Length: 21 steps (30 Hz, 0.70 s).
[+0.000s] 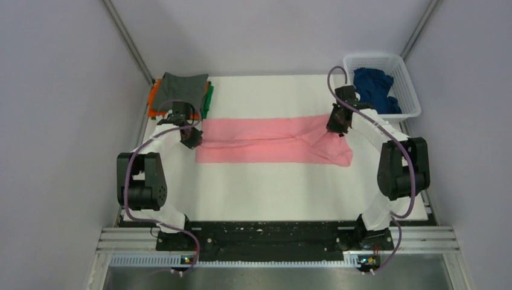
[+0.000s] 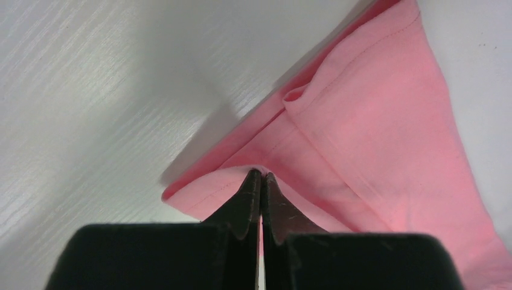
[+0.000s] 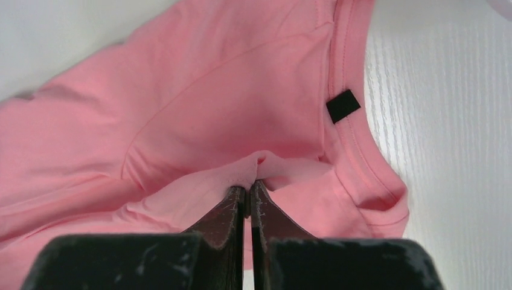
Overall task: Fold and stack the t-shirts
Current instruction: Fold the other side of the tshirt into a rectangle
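Top external view: left gripper [image 1: 192, 138] and right gripper [image 1: 338, 124] each clamped on opposite ends of the pink t-shirt [image 1: 265, 140], stretched flat across the table [image 1: 272, 193], likely to hold its lengthwise fold taut.

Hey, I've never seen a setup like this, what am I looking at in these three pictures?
Two robot arms are bolted at the near edge of a white table. The wide picture looks down from above; the other two come from cameras on each wrist. A pink t-shirt lies folded into a long strip. The left gripper and right gripper each pinch one end of it, jaws shut. A folded pile topped by a grey t-shirt sits far left; a navy t-shirt lies in the white basket.
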{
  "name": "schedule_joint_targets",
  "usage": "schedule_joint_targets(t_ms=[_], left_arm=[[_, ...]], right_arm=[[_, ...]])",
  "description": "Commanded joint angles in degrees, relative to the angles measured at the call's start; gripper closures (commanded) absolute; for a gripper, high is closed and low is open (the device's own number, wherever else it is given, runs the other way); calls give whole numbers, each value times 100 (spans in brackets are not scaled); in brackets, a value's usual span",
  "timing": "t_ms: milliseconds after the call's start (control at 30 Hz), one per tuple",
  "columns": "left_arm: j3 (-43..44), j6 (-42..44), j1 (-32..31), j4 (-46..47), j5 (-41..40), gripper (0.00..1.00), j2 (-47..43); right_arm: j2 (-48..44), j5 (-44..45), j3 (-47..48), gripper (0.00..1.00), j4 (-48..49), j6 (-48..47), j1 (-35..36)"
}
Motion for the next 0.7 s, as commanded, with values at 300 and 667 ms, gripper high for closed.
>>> schedule_joint_targets(t_ms=[300, 667], left_arm=[[243, 150, 56, 53, -125, 100, -101], [1141, 407, 49, -271, -109, 58, 780]], right_arm=[[-431, 82, -136, 100, 66, -53, -119], [1264, 46, 1630, 74, -223, 56, -142]])
